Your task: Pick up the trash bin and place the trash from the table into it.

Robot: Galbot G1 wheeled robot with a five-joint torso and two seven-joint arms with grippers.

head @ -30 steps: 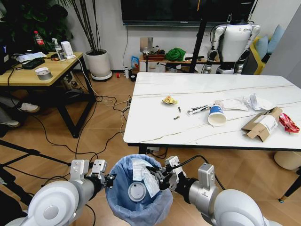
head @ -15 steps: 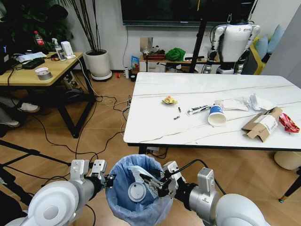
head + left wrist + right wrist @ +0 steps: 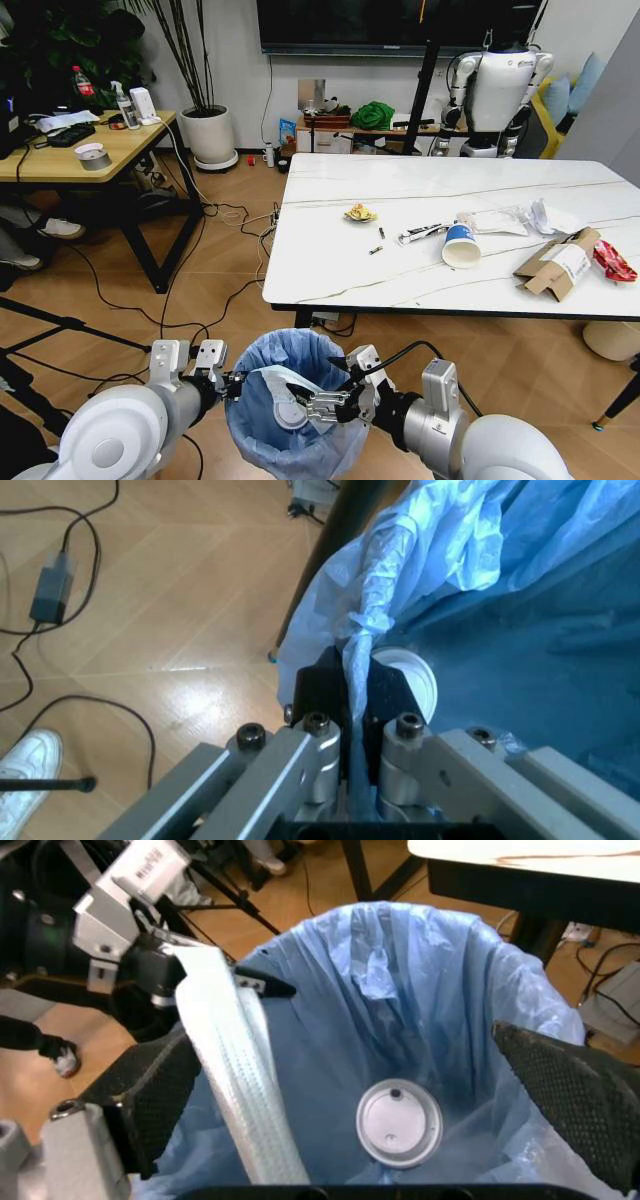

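The trash bin [image 3: 262,425], lined with a blue bag, hangs low in front of me. My left gripper [image 3: 232,384] is shut on the bin's rim [image 3: 356,649]. My right gripper [image 3: 306,398] stands open over the bin's mouth [image 3: 345,1039], and a white face mask [image 3: 240,1087] leans against one finger, inside the bag. A white lid [image 3: 398,1123] lies at the bottom. On the table [image 3: 330,260] lie a yellow scrap [image 3: 360,212], a blue-banded cup [image 3: 461,245], a cardboard box [image 3: 558,262], a red wrapper [image 3: 613,260], clear wrappers [image 3: 495,220] and tissue [image 3: 550,215].
A wooden desk [image 3: 60,155] stands at the left with a potted plant [image 3: 210,135] behind it. Cables [image 3: 225,215] trail over the floor between desk and table. Another robot [image 3: 497,90] stands beyond the table's far edge. A tripod leg [image 3: 60,325] crosses the floor at my left.
My right gripper has shifted a little and opened. The white face mask it held upright has tipped over into the bag. The left gripper and bin have stayed put.
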